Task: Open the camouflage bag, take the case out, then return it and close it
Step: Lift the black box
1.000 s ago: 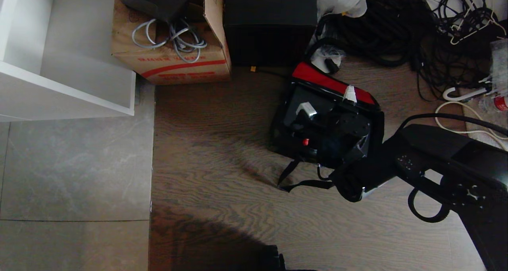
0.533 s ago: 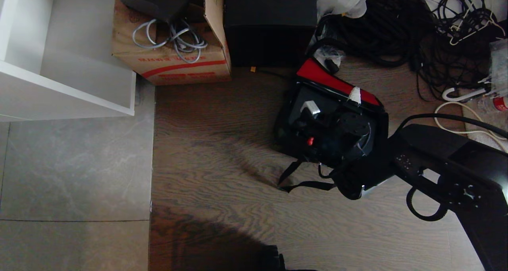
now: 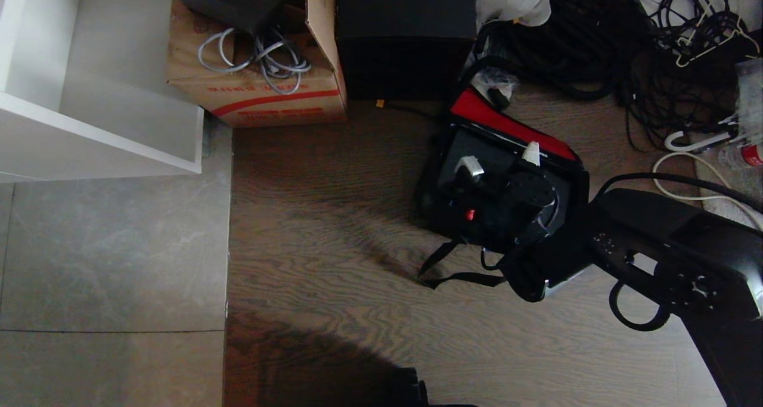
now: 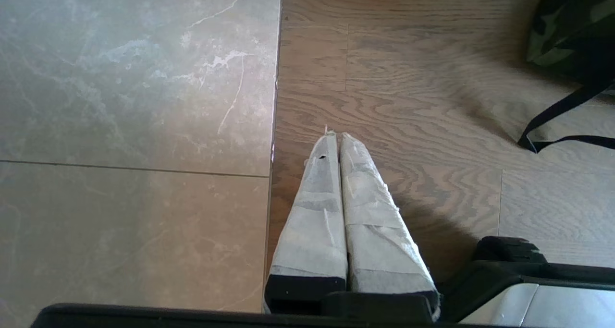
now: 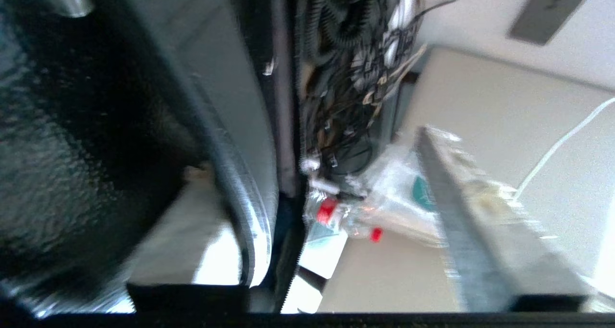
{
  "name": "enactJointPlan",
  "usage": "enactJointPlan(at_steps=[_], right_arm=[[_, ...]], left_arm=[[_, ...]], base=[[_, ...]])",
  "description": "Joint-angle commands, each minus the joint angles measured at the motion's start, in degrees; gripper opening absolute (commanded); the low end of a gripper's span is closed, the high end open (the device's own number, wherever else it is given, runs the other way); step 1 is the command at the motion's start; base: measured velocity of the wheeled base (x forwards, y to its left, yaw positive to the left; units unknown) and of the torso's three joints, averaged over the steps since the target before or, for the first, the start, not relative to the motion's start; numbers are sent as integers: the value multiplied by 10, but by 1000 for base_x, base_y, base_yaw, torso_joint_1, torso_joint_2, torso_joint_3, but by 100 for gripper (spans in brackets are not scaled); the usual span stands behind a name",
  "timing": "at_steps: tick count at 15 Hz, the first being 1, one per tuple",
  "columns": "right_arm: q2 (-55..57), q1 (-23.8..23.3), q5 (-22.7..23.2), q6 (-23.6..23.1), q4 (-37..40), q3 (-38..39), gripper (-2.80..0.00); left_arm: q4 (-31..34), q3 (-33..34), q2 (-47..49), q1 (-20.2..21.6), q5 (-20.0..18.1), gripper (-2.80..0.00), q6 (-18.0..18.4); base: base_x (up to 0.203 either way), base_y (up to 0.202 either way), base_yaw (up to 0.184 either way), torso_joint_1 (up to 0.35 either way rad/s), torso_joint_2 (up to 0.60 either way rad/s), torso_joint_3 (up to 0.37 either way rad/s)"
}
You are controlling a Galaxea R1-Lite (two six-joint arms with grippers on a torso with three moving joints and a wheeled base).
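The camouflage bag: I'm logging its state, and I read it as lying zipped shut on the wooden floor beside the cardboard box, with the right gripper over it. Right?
Not quite. The camouflage bag is open, not zipped shut: the head view shows its red lining folded back and the case exposed inside. It does lie on the wooden floor near the cardboard box, with the right gripper over it.

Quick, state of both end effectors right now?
Left end effector: shut, empty, parked above the floor.
Right end effector: fingers apart, straddling the edge of the open bag; grip cannot be told.
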Motion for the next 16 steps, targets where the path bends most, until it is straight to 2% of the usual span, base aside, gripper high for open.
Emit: enactJointPlan(at_steps=[1, 10, 16], right_arm=[[13, 2, -9, -1, -10, 4, -280], [-26, 13, -11, 9, -10, 42, -280], [-174, 37, -10, -2, -10, 107, -280]], left_arm=[[0, 4, 0, 0, 0, -280, 0], [0, 4, 0, 0, 0, -280, 0], [0, 4, 0, 0, 0, -280, 0]], base=[[0, 0, 0, 0, 0, 0], [0, 0, 0, 0, 0, 0], [0, 0, 0, 0, 0, 0]])
